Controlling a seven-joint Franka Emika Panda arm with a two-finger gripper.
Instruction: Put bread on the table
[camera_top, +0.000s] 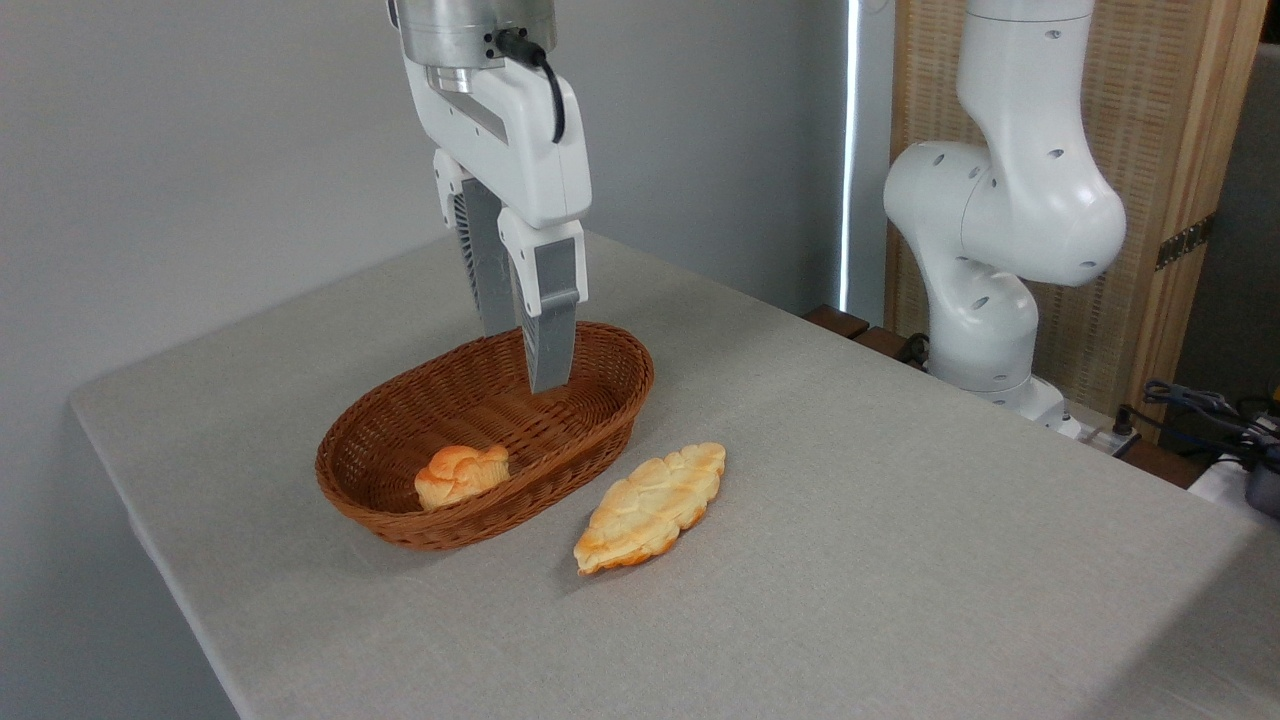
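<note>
Golden bread (652, 508): we log it flat on the table (900, 520), just right of the basket (600, 425), long axis running near-left to far-right. Gripper (522, 360): farther back over the basket, jaws fully open, empty.

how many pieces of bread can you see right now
2. The long braided bread lies flat on the table, just right of the wicker basket. A small round bun sits inside the basket at its near end. Nothing else looks hidden.
</note>
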